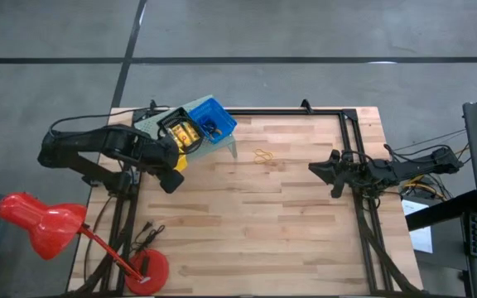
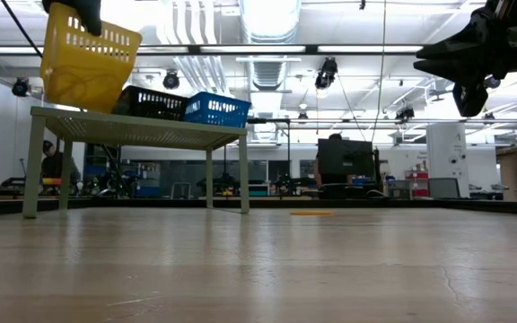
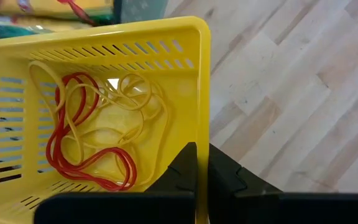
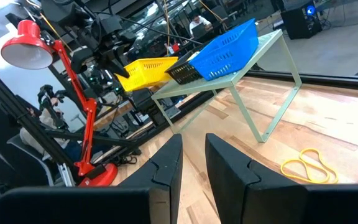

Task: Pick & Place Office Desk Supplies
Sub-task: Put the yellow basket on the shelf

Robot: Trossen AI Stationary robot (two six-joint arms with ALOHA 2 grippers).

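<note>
Rubber bands [image 3: 98,134], yellow and red, lie loose inside the yellow bin [image 3: 114,43], whose wall is pinched between the shut jaws of the left gripper [image 1: 175,159]. In the low view the bin hangs tilted at the upper left, above the green riser [image 2: 137,130]. A thin-wall grip could slip, or further tilt could spill the bands. 2 more bins, black [image 1: 172,124] and blue [image 1: 211,118], sit on the riser. Another tan band [image 1: 263,156] lies on the table [image 1: 255,232] at center. The right gripper [image 1: 315,168] hovers at center right, jaws slightly apart and empty.
</note>
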